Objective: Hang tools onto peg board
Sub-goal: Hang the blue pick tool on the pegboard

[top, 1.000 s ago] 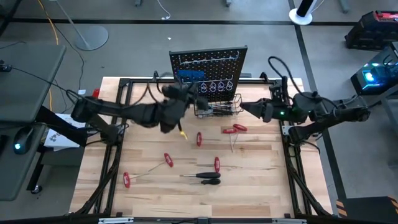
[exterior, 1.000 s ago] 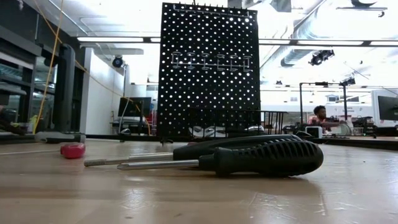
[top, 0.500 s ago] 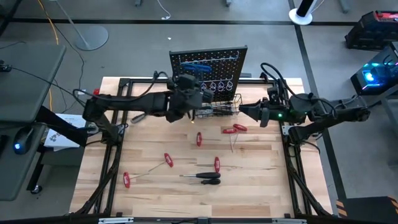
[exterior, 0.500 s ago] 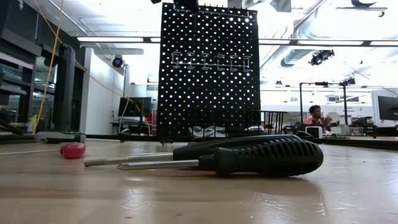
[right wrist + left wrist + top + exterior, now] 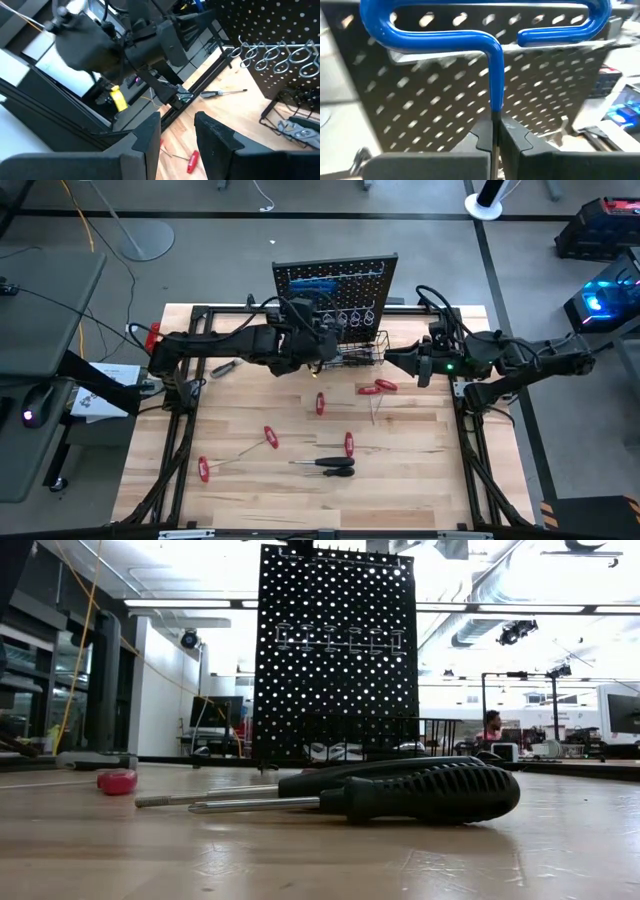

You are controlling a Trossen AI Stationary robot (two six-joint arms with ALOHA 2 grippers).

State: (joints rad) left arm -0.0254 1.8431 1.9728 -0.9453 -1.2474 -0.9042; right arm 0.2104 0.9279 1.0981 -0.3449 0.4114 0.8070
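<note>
The black peg board (image 5: pixel 335 280) stands upright at the table's far edge, with metal loop hooks (image 5: pixel 275 52) and a wire basket (image 5: pixel 355 355) at its foot. My left gripper (image 5: pixel 322 340) is shut on a blue T-handle key (image 5: pixel 485 35) right in front of the board's holes. My right gripper (image 5: pixel 177 130) stands open to the right of the basket, with nothing between its fingers. Several red-handled tools (image 5: pixel 320 403) and two black-handled screwdrivers (image 5: pixel 400 790) lie flat on the wooden tabletop. My left gripper pinches the key's thin shaft (image 5: pixel 494 117) between its two fingers, just below where the blue coating ends. The fingers come nearly level from the table's near-left side, toward the board. The key is lifted clear, its T-handle (image 5: pixel 445 40) uppermost. I cannot tell whether the handle touches the board.
Silver tools lie in the basket (image 5: pixel 295 127). A screwdriver (image 5: pixel 225 92) lies on the table at the far left, beside the frame rail. Red-handled tools (image 5: pixel 378 388) lie just in front of the basket. A person sits in the room beyond the table (image 5: pixel 492 725).
My left gripper has shifted a little by the peg board, its wrist turning as it went. The blue key has stayed in front of the board's upper rows. My right arm has stayed in place.
</note>
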